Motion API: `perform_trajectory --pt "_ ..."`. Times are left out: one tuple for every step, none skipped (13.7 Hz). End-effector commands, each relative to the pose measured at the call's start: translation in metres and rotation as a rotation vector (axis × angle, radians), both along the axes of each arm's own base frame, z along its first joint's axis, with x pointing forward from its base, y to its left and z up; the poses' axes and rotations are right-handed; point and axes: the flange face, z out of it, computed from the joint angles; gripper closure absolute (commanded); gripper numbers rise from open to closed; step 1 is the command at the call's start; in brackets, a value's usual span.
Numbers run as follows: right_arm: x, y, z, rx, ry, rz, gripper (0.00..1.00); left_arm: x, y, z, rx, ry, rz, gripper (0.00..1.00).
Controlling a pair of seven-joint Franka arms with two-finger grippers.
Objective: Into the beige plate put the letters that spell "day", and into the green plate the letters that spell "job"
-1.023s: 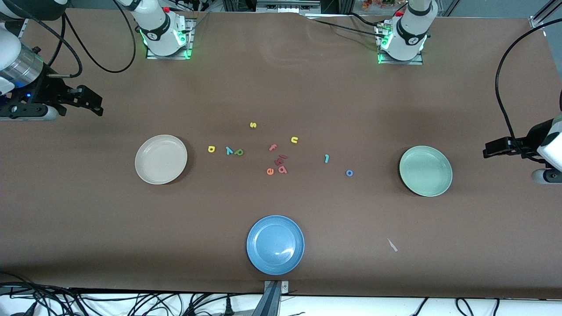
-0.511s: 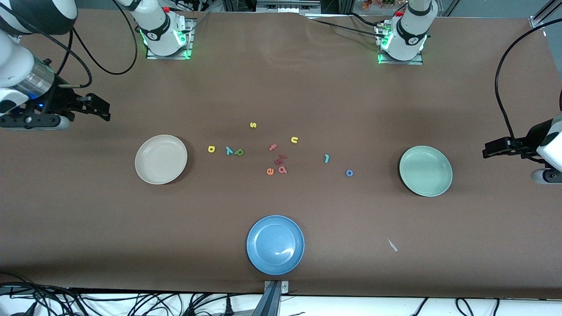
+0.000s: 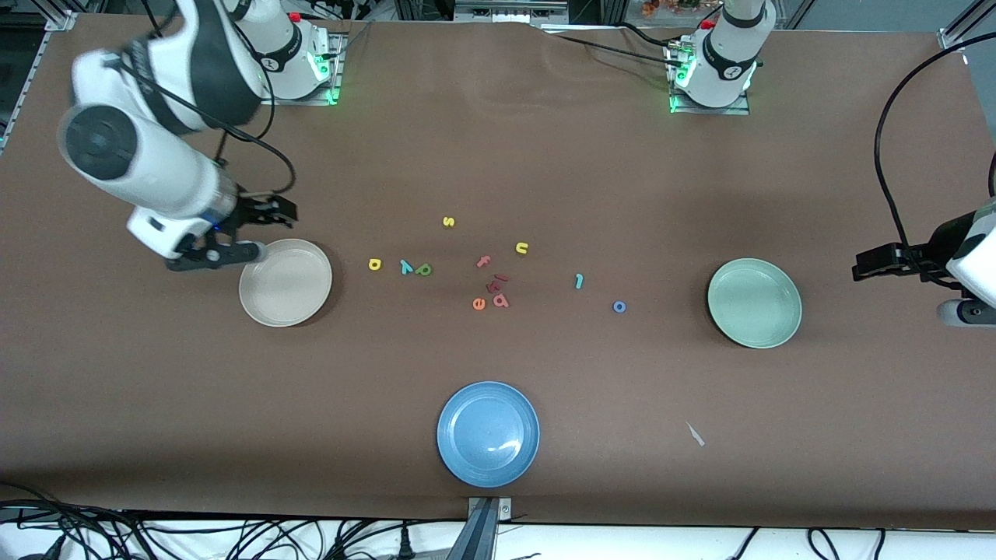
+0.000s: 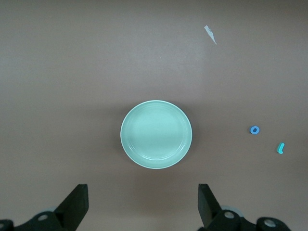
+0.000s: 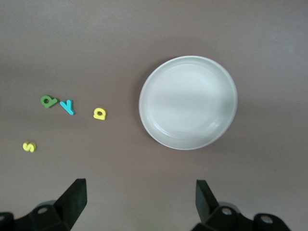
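One blue plate (image 3: 488,433) sat nearest. Next, level: beige plate (image 3: 285,281), "day" letters (image 3: 405,267) and "job" letters (image 3: 577,281) scattered loosely between the plates, green plate (image 3: 754,302). Right gripper (image 3: 268,211) hovered by the beige rim, jaws spread, empty; left gripper (image 3: 864,267) waited, likewise spread.

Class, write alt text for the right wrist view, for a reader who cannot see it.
An empty beige plate lies on the brown table, with the open right gripper above. Beside the plate are yellow, teal and green letters, plus a yellow "s".
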Motion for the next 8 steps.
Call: perform_trajectory --pt "-0.004 0.032 -0.047 -0.024 -0.017 -0.073 0.00 0.001 0.000 0.003 -0.005 -0.010 -0.008 0.00" --pt "-0.004 0.036 -0.065 -0.024 -0.033 -0.108 0.00 0.001 -0.003 0.002 -0.006 -0.008 -0.011 0.00" --pt "-0.009 0.043 -0.085 -0.020 -0.058 -0.138 0.00 0.004 -0.006 -0.005 -0.008 0.002 -0.014 0.00" --pt "-0.016 0.050 -0.104 -0.012 -0.088 -0.162 0.01 0.006 -0.020 -0.011 -0.010 0.007 -0.033 0.00" --pt "-0.022 0.053 -0.121 -0.007 -0.108 -0.195 0.04 0.009 -0.036 -0.014 -0.005 -0.002 -0.038 0.00" --pt "-0.025 0.052 -0.138 -0.005 -0.120 -0.224 0.10 0.011 -0.049 -0.021 -0.005 0.006 -0.017 0.00" --pt "-0.027 0.052 -0.146 -0.003 -0.128 -0.242 0.14 0.014 -0.065 -0.029 -0.002 0.016 -0.005 0.00" --pt "-0.028 0.053 -0.155 -0.007 -0.124 -0.255 0.24 0.016 -0.083 -0.041 0.001 0.031 -0.008 0.00"
